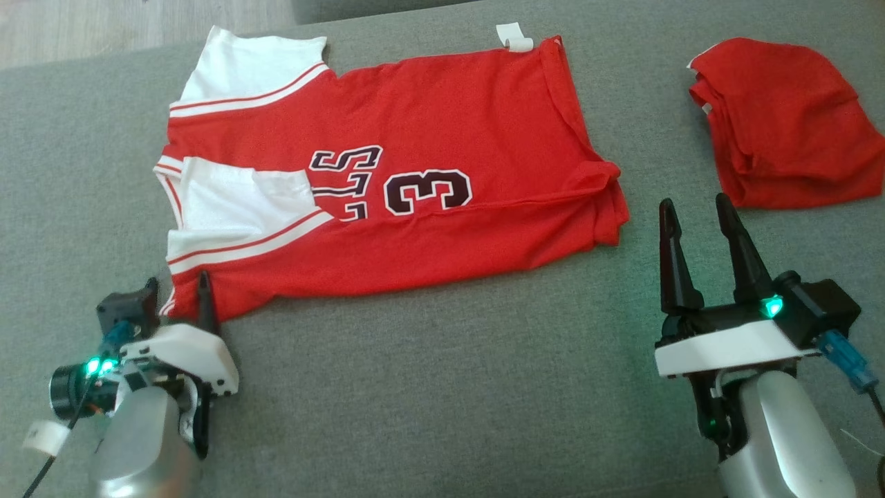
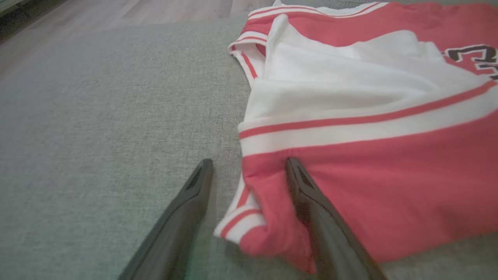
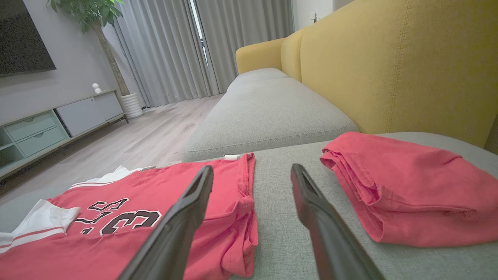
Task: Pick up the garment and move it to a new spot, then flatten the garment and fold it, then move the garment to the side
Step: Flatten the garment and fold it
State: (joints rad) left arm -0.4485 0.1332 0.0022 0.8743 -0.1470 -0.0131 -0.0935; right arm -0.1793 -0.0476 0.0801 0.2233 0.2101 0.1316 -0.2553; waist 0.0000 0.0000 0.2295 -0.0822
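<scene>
The garment (image 1: 449,124) is a red jersey with white sleeves and a dark number 3, lying spread on the grey sofa cushion (image 1: 442,387), collar end to the left. Its near sleeve is folded in over the front. My left gripper (image 1: 181,297) is open at the jersey's near-left corner. In the left wrist view the gripper (image 2: 249,161) straddles the garment (image 2: 389,186) edge, one finger on the red cloth, the other on bare cushion. My right gripper (image 1: 695,202) stands open and empty off the hem end. In the right wrist view the gripper (image 3: 253,167) points between the garment (image 3: 128,190) and a folded red cloth.
A folded red cloth (image 1: 788,124) lies at the far right of the cushion, also shown as the cloth (image 3: 412,186) beside the yellow backrest (image 3: 389,58). A white tag (image 1: 515,38) sits at the jersey's far edge. Wooden floor (image 1: 104,28) lies beyond the cushion's far-left edge.
</scene>
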